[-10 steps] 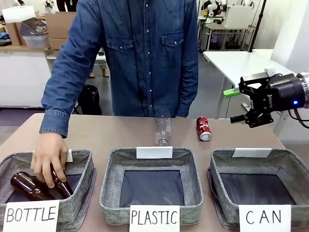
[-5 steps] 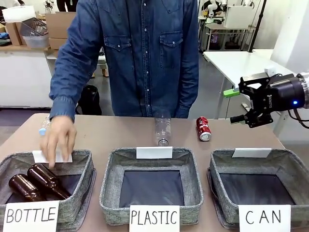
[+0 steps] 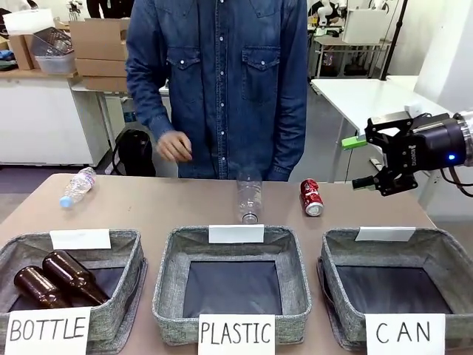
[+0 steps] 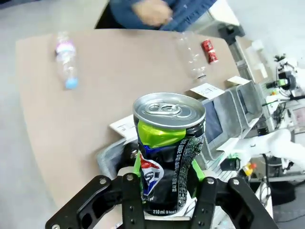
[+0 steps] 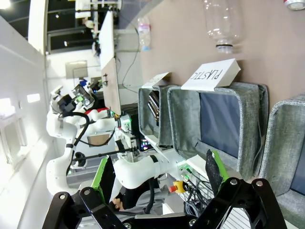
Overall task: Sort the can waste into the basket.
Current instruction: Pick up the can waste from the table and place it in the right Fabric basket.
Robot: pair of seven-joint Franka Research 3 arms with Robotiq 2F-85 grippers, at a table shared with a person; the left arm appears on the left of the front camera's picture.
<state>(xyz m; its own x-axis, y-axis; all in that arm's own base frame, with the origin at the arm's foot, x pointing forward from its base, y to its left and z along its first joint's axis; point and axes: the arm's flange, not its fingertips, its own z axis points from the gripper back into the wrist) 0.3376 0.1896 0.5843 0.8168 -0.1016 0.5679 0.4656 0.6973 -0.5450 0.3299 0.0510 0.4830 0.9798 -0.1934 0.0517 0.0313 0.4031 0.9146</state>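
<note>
A silver and dark can with a blue-red logo and a dented green patch stands upright in my left gripper, which is shut on it, high above the table's near left part. The red can lies on the table beyond the grey basket labelled "CAN", which holds nothing; the red can also shows far off in the left wrist view. My right gripper hovers open above and right of the red can. Its green-padded fingers hold nothing.
Baskets labelled "PLASTIC" and "BOTTLE" stand left of the CAN basket; two brown bottles lie in the latter. A clear bottle and a small capped bottle lie on the table. The person's hand is at the far edge.
The person's hand left a second brown bottle in the BOTTLE basket and drew back to the body, uncovering the small bottle. My right gripper stayed still.
</note>
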